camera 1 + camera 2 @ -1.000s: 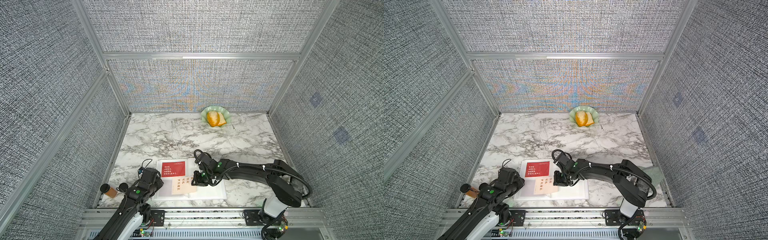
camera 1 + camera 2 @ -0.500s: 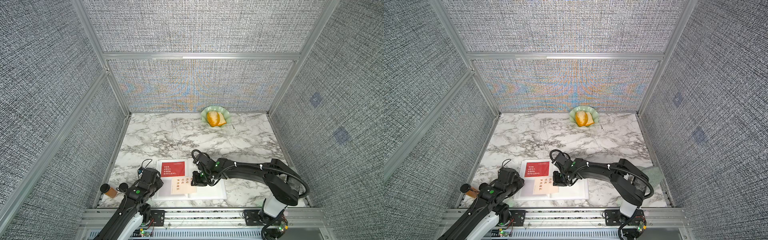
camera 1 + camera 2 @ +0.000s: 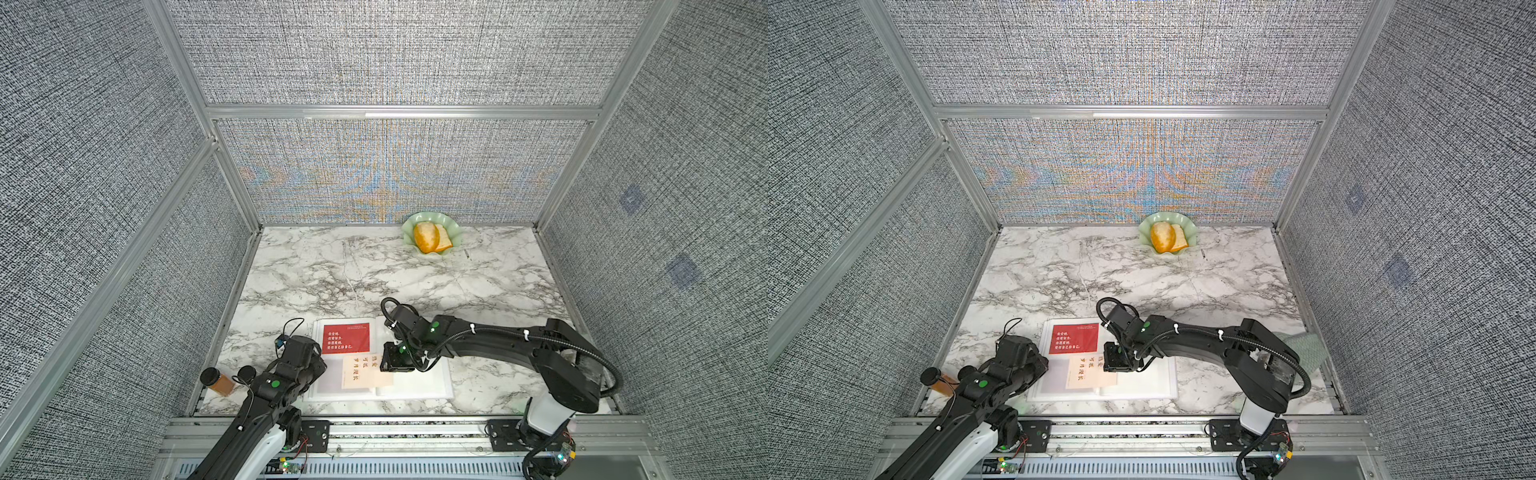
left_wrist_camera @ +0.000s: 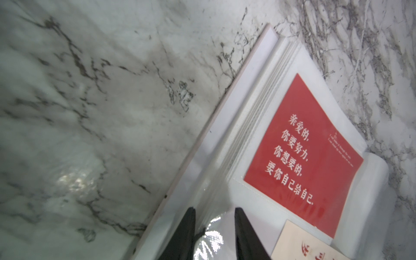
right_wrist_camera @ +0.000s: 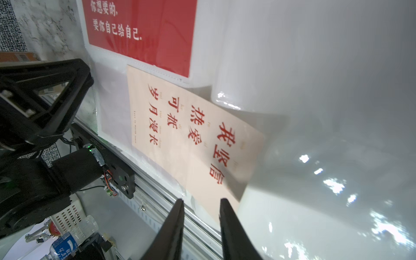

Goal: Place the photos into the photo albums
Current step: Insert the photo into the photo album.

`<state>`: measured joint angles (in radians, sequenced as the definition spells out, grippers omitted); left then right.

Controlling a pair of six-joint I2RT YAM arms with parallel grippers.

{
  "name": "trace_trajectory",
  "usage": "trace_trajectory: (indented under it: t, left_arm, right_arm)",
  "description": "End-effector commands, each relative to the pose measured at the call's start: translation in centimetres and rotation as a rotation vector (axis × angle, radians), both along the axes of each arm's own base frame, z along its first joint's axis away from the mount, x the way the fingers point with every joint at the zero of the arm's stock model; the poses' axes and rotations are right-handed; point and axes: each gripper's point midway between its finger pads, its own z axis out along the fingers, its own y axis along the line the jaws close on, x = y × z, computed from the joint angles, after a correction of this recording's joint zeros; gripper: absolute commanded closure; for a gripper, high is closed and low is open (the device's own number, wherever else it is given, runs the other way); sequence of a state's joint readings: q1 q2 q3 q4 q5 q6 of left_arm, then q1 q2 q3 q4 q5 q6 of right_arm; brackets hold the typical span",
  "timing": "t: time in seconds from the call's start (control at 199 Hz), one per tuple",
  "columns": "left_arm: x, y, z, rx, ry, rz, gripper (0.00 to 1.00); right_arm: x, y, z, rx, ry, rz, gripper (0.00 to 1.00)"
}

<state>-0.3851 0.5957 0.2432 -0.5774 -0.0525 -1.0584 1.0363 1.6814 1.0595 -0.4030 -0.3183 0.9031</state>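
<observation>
Nearest, clear sleeve film (image 4: 211, 235) of the album (image 3: 419, 380) is straddled by the left gripper (image 4: 213, 210), jaws part-open; grip cannot be told. The cream photo (image 5: 191, 135), seemingly part-sleeved, has just been released by the widened right gripper (image 5: 201, 201); a push home is judged needed. Beyond, 1 red photo (image 3: 346, 337) is pocketed.

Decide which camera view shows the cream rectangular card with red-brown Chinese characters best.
The right wrist view: the cream rectangular card fills the middle, nearly whole, its characters readable. Both top views show it small on the white open album, characters tiny. The left wrist view catches only one corner.
</observation>
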Motion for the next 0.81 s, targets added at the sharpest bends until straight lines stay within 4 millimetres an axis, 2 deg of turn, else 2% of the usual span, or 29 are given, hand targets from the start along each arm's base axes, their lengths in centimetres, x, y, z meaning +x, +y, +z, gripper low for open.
trace_trajectory:
  t: [0.0, 0.136, 0.408, 0.655, 0.801]
  left_arm:
    - [0.0, 0.2, 0.0, 0.012, 0.004, 0.007, 0.67]
    - [0.0, 0.2, 0.0, 0.012, 0.001, 0.006, 0.67]
    - [-0.1, 0.2, 0.1, 0.010, 0.000, 0.003, 0.67]
    - [0.0, 0.2, 0.1, 0.011, -0.004, 0.010, 0.67]
    - [-0.1, 0.3, 0.1, 0.011, -0.001, 0.009, 0.67]
  right_arm:
    - [0.0, -1.7, -0.8, -0.059, -0.002, -0.022, 0.67]
    - [0.2, -1.7, -1.2, -0.061, -0.002, -0.027, 0.65]
    - [0.8, 0.2, -1.7, -0.038, 0.012, -0.012, 0.65]
    - [1.0, 2.1, -1.0, -0.006, 0.007, 0.020, 0.65]
    - [0.8, 3.2, -1.2, 0.001, 0.020, 0.044, 0.65]
